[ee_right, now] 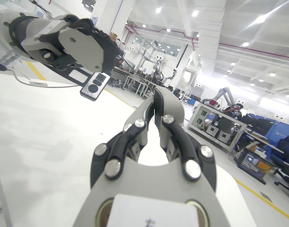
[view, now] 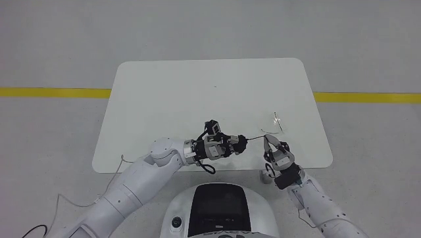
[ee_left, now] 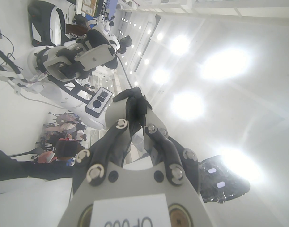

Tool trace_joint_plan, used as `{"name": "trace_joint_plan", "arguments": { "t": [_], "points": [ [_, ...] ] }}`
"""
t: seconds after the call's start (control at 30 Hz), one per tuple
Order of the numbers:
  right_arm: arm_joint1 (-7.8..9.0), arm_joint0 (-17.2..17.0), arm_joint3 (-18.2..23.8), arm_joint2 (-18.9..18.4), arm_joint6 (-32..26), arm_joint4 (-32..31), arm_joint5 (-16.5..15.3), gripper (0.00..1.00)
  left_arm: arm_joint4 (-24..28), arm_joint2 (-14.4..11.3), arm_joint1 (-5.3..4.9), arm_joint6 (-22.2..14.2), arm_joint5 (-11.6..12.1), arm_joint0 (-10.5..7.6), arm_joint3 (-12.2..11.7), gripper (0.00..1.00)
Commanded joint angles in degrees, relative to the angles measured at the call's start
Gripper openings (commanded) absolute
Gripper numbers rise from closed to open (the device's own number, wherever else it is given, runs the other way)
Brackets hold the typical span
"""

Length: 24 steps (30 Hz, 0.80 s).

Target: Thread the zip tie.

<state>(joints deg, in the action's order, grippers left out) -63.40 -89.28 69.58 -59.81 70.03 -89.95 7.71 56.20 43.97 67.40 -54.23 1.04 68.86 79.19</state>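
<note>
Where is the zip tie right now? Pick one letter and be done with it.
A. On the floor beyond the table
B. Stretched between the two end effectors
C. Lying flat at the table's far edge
B: the thin black zip tie runs from the left end effector to the closed tips of the right end effector, with both seemingly shut on it.

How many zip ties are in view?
1: black zip tie strung between left gripper and right gripper over the table. A pale item beyond may be another.
</note>
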Motion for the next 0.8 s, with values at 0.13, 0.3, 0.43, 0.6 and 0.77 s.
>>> {"name": "trace_joint_plan", "arguments": {
  "t": [0.13, 0.3, 0.43, 0.6, 0.77],
  "points": [
    [-0.05, -0.05, -0.08, -0.10, -0.26, 0.00, 0.09, 0.00, 0.00, 0.00, 0.00, 0.00, 0.00, 0.00, 0.00, 0.00],
    [-0.08, -0.04, -0.27, -0.22, -0.42, 0.00, 0.17, 0.00, 0.00, 0.00, 0.00, 0.00, 0.00, 0.00, 0.00, 0.00],
    [-0.12, -0.11, -0.26, -0.46, -0.46, 0.00, 0.17, 0.00, 0.00, 0.00, 0.00, 0.00, 0.00, 0.00, 0.00, 0.00],
    [-0.16, -0.17, -0.32, -0.76, -0.52, 0.00, 0.01, 0.00, 0.00, 0.00, 0.00, 0.00, 0.00, 0.00, 0.00, 0.00],
    [-0.21, -0.19, -0.47, -1.16, -0.51, 0.00, -0.20, 0.00, 0.00, 0.00, 0.00, 0.00, 0.00, 0.00, 0.00, 0.00]
  ]
}}
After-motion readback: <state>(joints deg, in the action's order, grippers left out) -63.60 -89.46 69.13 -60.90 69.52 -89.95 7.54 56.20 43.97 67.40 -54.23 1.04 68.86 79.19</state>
